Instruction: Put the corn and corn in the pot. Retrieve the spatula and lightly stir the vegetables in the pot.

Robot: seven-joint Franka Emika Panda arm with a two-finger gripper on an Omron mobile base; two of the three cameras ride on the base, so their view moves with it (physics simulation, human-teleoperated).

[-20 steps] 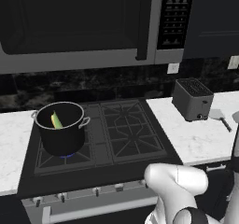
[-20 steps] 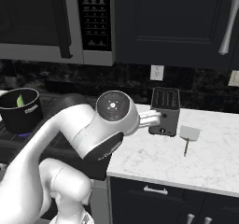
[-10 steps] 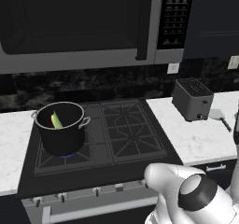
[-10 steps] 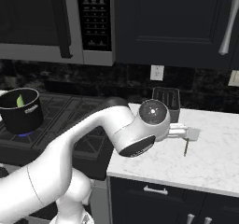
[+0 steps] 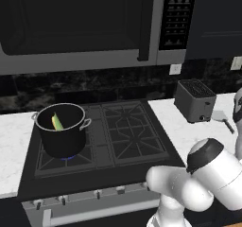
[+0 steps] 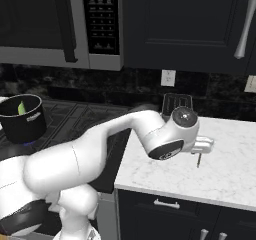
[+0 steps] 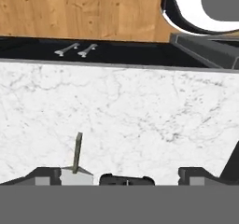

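One pot (image 5: 61, 129) on the stove (image 5: 104, 138), one cob (image 5: 56, 122) visible in it, can't tell if there's a second. One toaster (image 5: 194, 100), one spatula (image 5: 221, 118), one microwave (image 5: 85, 27).

Light: even, soft, no single source | Bright: white marble counter (image 7: 140, 111) ahead of the jaws | Dim: dark cabinets (image 6: 190, 24), black backsplash | Shadows: faint, under the arm | Sharpness: crisp rendering, no blur or glare
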